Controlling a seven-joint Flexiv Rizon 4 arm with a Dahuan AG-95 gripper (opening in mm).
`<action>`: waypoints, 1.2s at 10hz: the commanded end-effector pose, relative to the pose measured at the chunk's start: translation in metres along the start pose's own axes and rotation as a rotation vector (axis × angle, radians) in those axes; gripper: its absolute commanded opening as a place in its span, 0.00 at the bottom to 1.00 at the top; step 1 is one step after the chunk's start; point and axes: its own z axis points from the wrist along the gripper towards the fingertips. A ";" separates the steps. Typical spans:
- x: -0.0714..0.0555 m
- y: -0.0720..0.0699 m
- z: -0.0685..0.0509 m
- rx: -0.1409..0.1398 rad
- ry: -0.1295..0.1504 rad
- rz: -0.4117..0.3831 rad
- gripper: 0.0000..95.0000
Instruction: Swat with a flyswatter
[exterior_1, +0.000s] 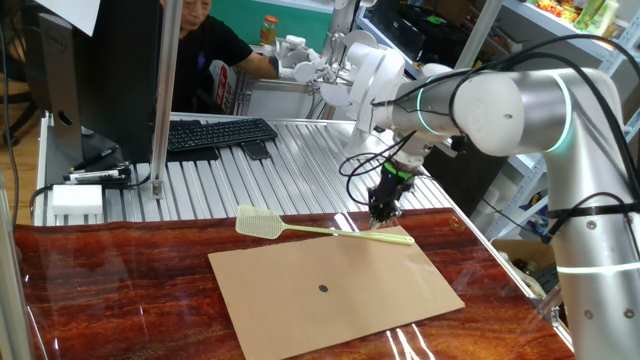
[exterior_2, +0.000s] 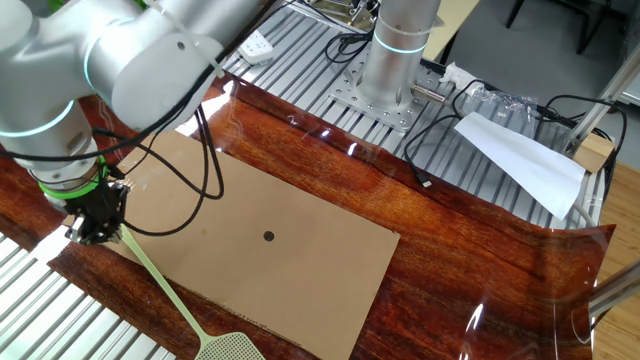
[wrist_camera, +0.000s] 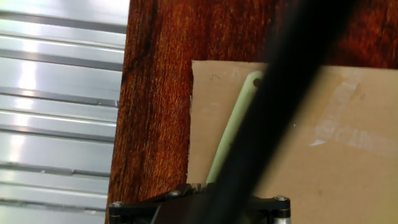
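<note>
The pale yellow-green flyswatter (exterior_1: 260, 223) lies flat, its mesh head on the dark wooden board (exterior_1: 120, 290) and its thin handle running right over the edge of a brown cardboard sheet (exterior_1: 380, 285). A small black dot (exterior_1: 322, 289) marks the cardboard's middle. My gripper (exterior_1: 384, 214) points down right over the handle near its free end. In the other fixed view the gripper (exterior_2: 92, 230) sits at the handle's end, with the swatter head (exterior_2: 228, 347) at the bottom. The hand view shows the handle (wrist_camera: 233, 127) passing under the gripper. The fingers are partly hidden.
A black cable (wrist_camera: 273, 112) crosses the hand view. A keyboard (exterior_1: 215, 133) and a white box (exterior_1: 77, 200) are on the ribbed aluminium table and a seated person (exterior_1: 205, 40) is behind it. The arm's base (exterior_2: 395, 60) and a folded white paper (exterior_2: 520, 160) lie beyond the board.
</note>
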 end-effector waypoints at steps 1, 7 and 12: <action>0.002 -0.001 0.005 -0.002 -0.011 0.015 0.40; -0.002 0.001 0.004 -0.001 0.009 0.042 0.60; -0.002 0.001 0.002 0.005 0.004 0.035 0.60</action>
